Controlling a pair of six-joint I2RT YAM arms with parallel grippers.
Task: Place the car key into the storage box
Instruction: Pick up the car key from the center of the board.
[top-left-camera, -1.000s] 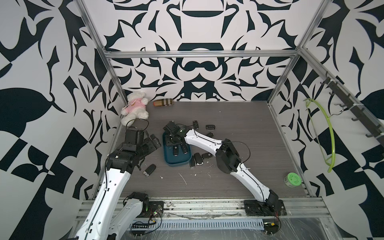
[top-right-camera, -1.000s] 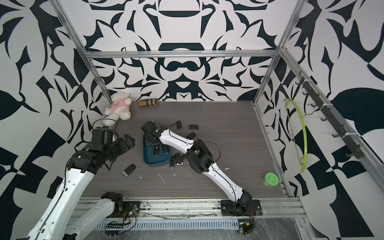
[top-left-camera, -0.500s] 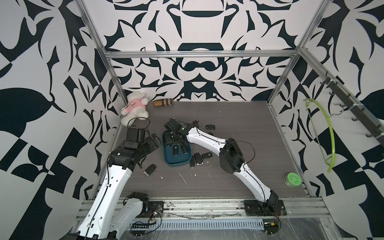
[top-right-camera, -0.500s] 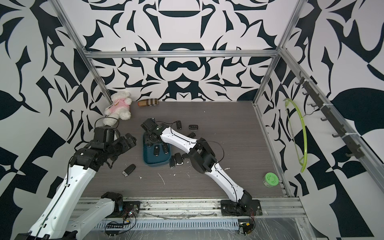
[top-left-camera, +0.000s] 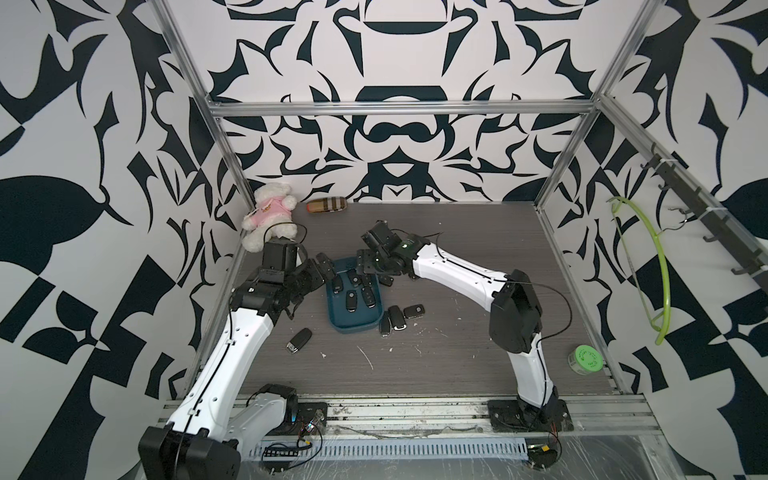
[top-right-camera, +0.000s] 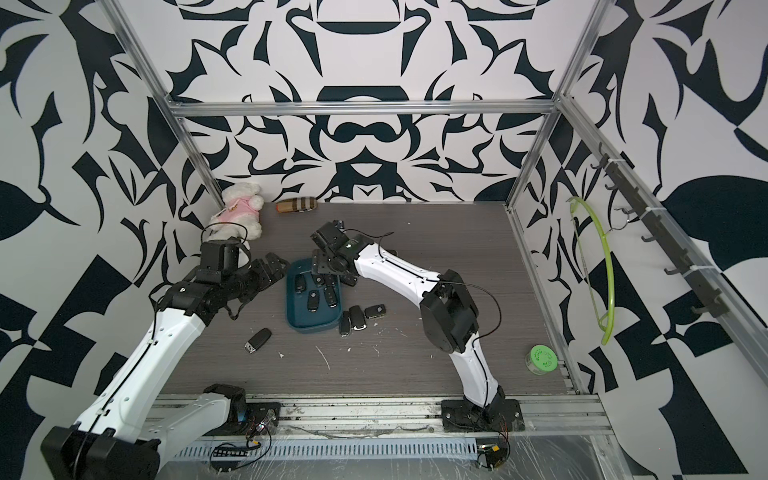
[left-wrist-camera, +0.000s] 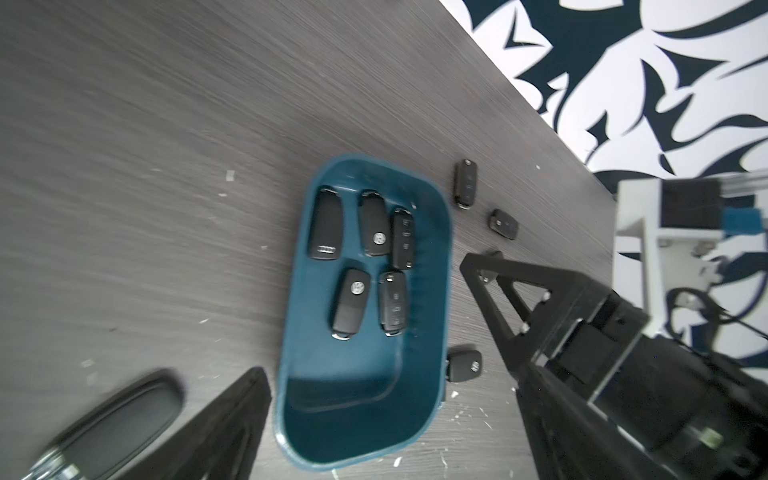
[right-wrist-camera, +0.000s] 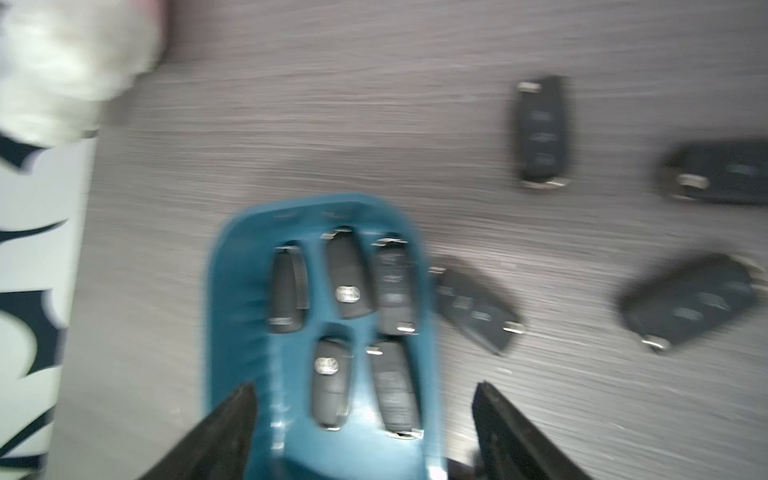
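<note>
Car keys (left-wrist-camera: 350, 298): five black fobs lie flat inside the storage box (left-wrist-camera: 345, 386), crowded toward its far end; the near end of its floor is open.
Storage box: on the table (top-left-camera: 457, 365), left of centre, long sides running away from the arm bases; low walls, rounded corners.
Right pincer (right-wrist-camera: 363, 388): released, fingers spread wide above the box's far end, gripping nothing; two of the fobs show below, between them.
Left pincer (top-left-camera: 322, 269): released and empty, hanging just beside the box's far left corner.
Box edges: three loose keys (top-left-camera: 398, 319) huddle just beside the near right corner; more loose fobs (left-wrist-camera: 465, 183) lie past the right wall, by the right arm.
Lone key (top-left-camera: 298, 340): apart on the table, off the box's near left corner.
Open room: widest on the table's right half, up to a green canister (top-left-camera: 584, 359) near the front right corner.
Far left corner: plush bear (top-left-camera: 270, 212) and plaid pouch (top-left-camera: 327, 205) by the back wall.
</note>
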